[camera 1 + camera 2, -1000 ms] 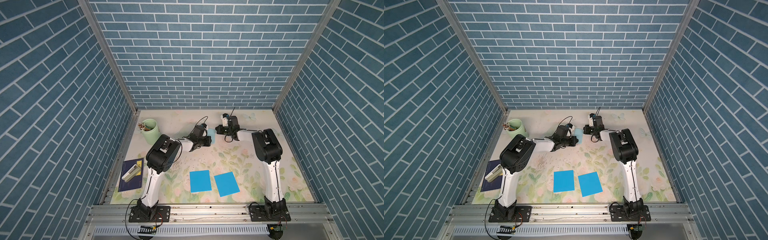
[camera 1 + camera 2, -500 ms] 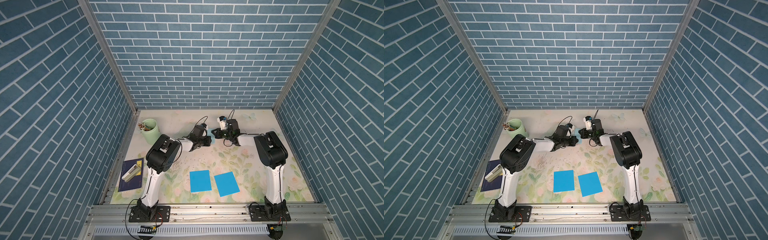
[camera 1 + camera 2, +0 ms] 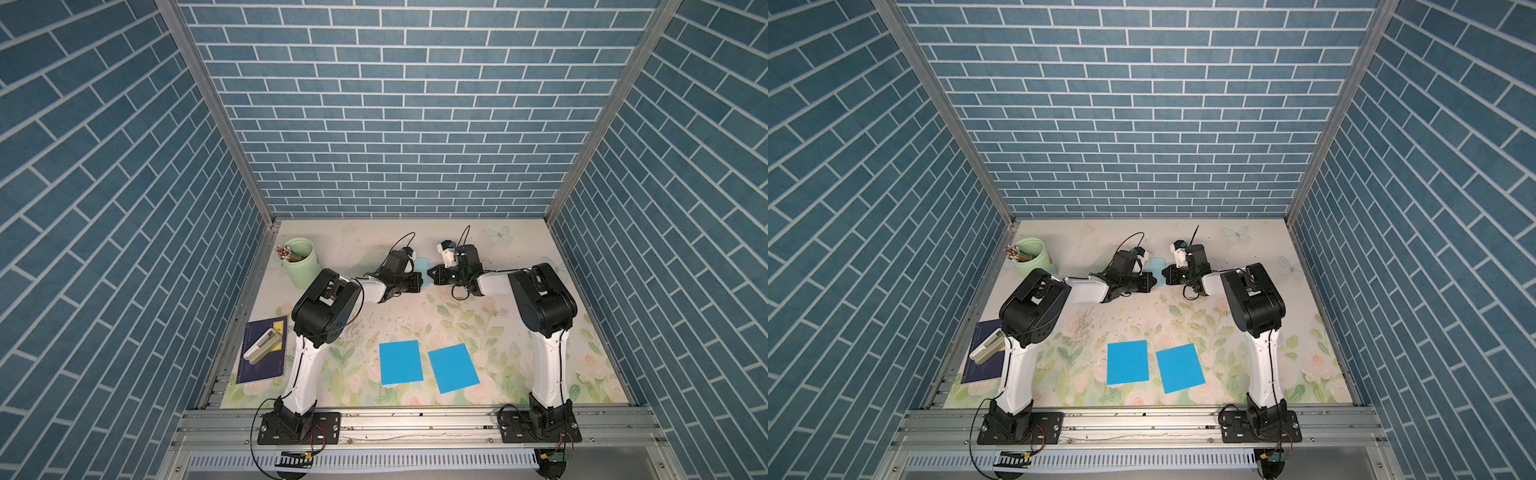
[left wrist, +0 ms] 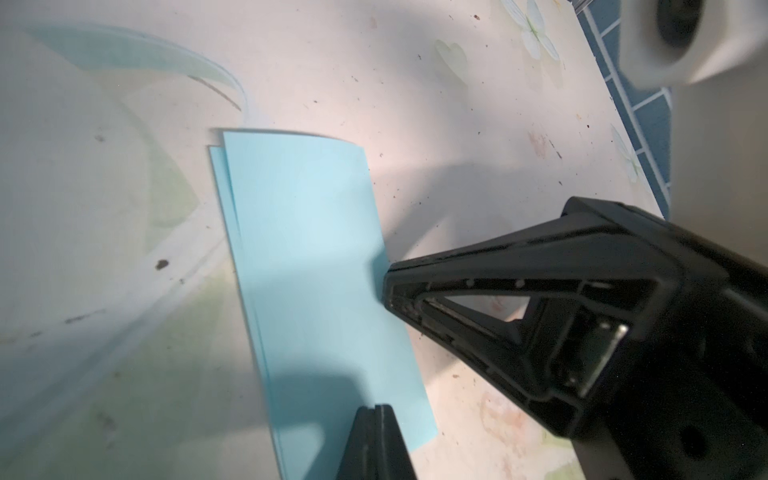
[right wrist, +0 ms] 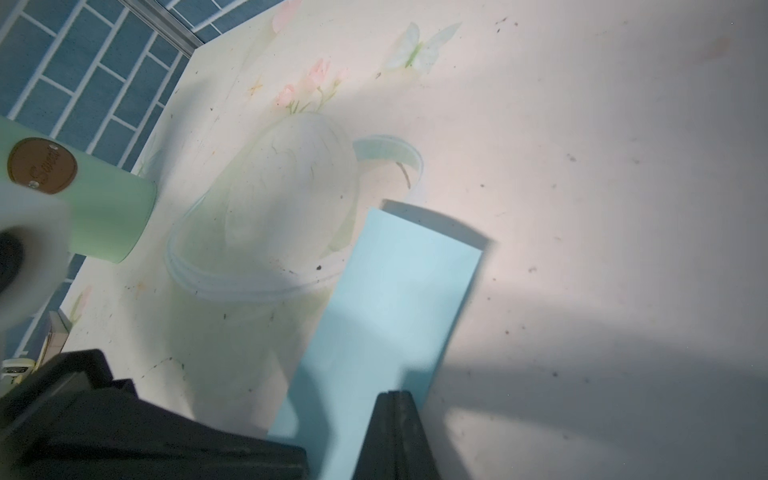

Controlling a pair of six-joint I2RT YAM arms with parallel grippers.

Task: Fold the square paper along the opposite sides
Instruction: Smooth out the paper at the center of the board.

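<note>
Swung in across the table since a second ago, the right gripper (image 3: pixel 432 276) is now brought right up to the pale blue paper (image 3: pixel 423 263). Earlier it was held further back and off to the side. The left gripper (image 3: pixel 419 282) is found where it was, and the paper has not been shifted.

Both tools are seen pressed together, with nothing pinched between the fingers. The paper is lying at the far middle of the table, between the two grippers, already doubled over. In the left wrist view the left gripper's closed tips (image 4: pixel 376 415) are set over one end of the sheet (image 4: pixel 307 257). The right gripper's tip (image 4: pixel 388 286) is laid against one long edge. Two offset layers are shown along the opposite edge, so the touched side is judged to be the fold. The far end is seen slightly bowed.

The sheet is judged thin, light and limp, a little springy at the crease, and easily slid on the smooth mat. It is best pinned at one end while the fold is stroked flat. For lifting, the offset free corner would be taken.
</note>
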